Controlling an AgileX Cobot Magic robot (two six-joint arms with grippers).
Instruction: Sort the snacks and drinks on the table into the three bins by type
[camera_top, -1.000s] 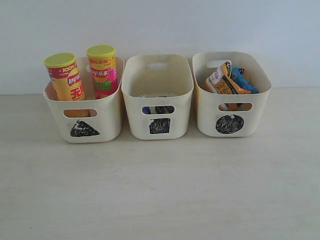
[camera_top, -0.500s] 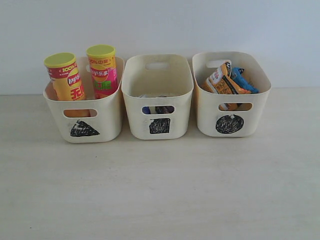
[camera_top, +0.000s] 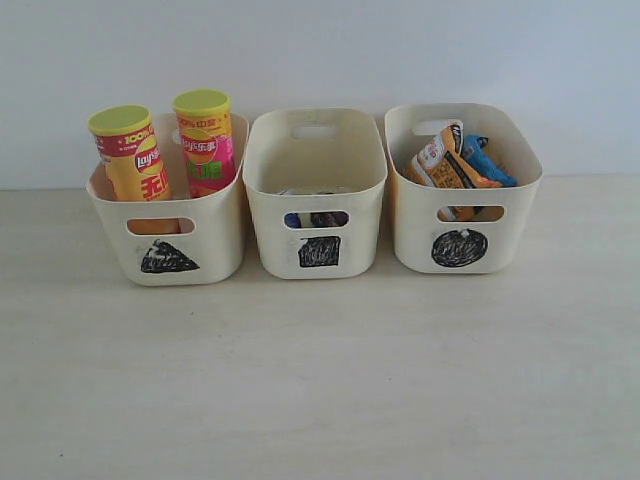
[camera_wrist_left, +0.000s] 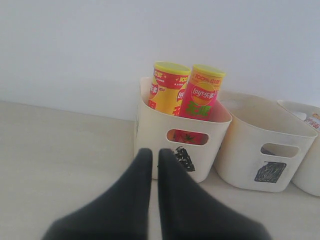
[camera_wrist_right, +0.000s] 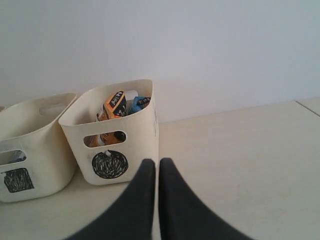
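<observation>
Bright, soft, even light in all views. Faint shadows under the three cream plastic bins on the pale beige table. Exterior view slightly grainy. Wrist views: black left gripper and right gripper blurred, out of focus.

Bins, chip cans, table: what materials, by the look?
Bins: cream plastic, smooth matte, one-piece moulded shape with rounded corners.
Chip cans: probably printed card tubes, slightly glossy; lids look plastic.
Table: pale, faint wood grain, matte; laminate or wood, cannot tell.

Plain bluish-white wall behind pale beige table; soft even light, faint shadows.
</observation>
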